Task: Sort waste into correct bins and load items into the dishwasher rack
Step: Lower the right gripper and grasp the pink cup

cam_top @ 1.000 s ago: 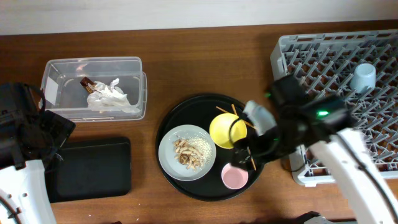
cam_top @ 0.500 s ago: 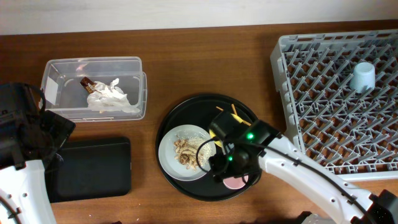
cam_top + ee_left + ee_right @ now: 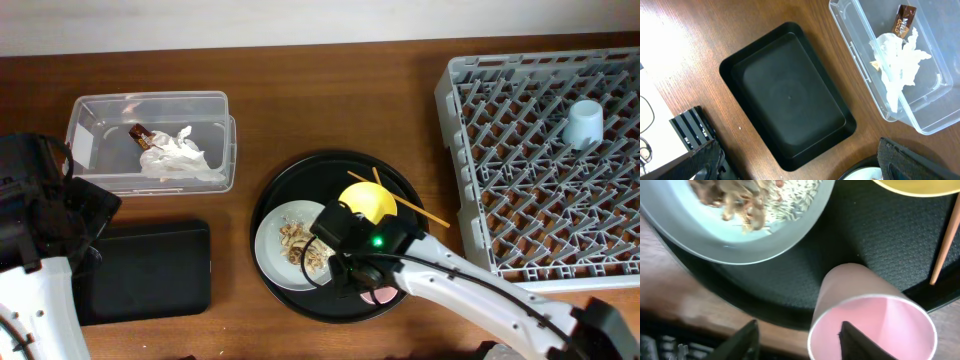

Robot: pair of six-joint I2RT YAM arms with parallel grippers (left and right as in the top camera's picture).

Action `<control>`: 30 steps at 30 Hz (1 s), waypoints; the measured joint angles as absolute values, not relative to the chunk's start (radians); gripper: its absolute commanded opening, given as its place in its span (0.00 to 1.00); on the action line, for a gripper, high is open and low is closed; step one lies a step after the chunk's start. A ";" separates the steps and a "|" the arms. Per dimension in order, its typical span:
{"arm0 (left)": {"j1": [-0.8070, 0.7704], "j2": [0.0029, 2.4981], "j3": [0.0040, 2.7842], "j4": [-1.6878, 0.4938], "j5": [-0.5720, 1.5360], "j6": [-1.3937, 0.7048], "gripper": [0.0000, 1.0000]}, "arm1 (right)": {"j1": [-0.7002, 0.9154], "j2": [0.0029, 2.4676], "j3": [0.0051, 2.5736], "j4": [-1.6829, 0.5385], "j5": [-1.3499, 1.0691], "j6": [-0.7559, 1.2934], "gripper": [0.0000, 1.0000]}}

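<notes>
Two fingers of the right gripper (image 3: 799,326) stand partly apart astride the rim of the pink cup (image 3: 875,325). One dips into its mouth and the other hangs outside, with a gap to the wall. The cup sits mouth up on the round black tray (image 3: 300,180), beside the plate (image 3: 715,237) of food scraps (image 3: 742,200) and near the yellow bowl (image 3: 368,200) and chopsticks (image 3: 412,206). The left gripper (image 3: 800,145) hangs with its jaws wide over the shallow black tray (image 3: 790,100). The blue cup (image 3: 583,123) rests in the dishwasher rack (image 3: 520,150).
</notes>
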State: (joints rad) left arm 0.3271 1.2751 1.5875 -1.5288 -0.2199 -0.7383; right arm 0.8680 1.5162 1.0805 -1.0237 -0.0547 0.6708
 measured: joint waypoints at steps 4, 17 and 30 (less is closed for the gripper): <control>0.327 1.275 1.588 -1.529 -0.220 -0.738 0.99 | 0.878 1.578 1.079 -1.028 -0.029 0.693 0.42; 0.327 1.275 1.588 -1.529 -0.220 -0.738 0.99 | 0.881 1.608 1.075 -1.050 -0.027 0.738 0.04; 0.327 1.275 1.588 -1.529 -0.220 -0.739 0.99 | 0.854 1.608 1.294 -1.336 -0.072 0.710 0.04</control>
